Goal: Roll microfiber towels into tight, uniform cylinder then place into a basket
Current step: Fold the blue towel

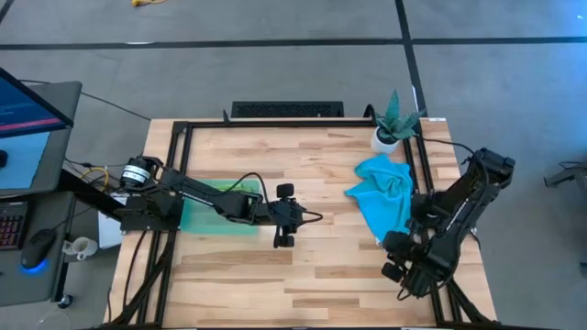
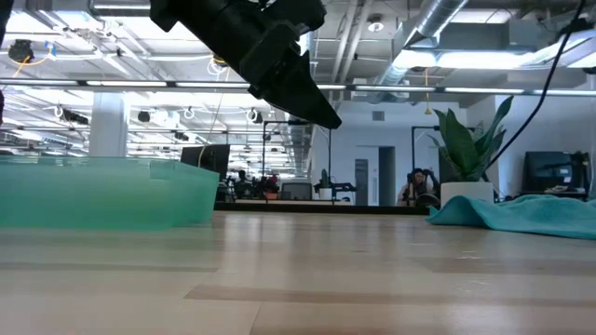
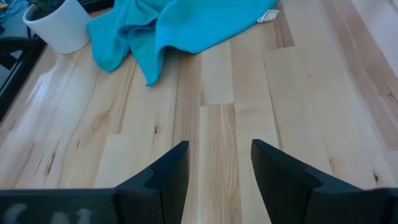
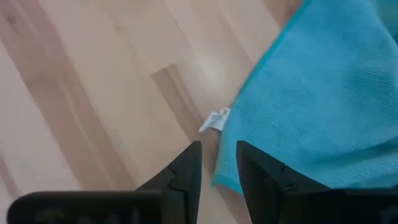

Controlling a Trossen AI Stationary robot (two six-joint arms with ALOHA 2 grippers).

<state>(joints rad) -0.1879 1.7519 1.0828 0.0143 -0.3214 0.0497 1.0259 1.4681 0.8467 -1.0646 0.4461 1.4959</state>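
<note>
The sky blue towel (image 1: 385,191) lies crumpled on the table at the right, beside a potted plant (image 1: 394,124). It also shows in the left wrist view (image 3: 180,25), the right wrist view (image 4: 323,93) and the low view (image 2: 526,212). My right gripper (image 4: 219,163) hovers over the towel's near corner by its white tag (image 4: 216,120), its fingers a little apart and holding nothing. My left gripper (image 3: 219,152) is open and empty above mid-table (image 1: 310,218), pointing at the blue towel. The teal basket (image 1: 197,218) stands at the left under my left arm. A brighter green patch (image 1: 229,186) shows in the basket; I cannot tell if it is the lime towel.
The white plant pot (image 3: 59,28) stands close to the blue towel's far end. A black frame rail (image 1: 426,174) runs along the table's right side next to the towel. Bare wood (image 1: 303,275) lies between the basket and the towel.
</note>
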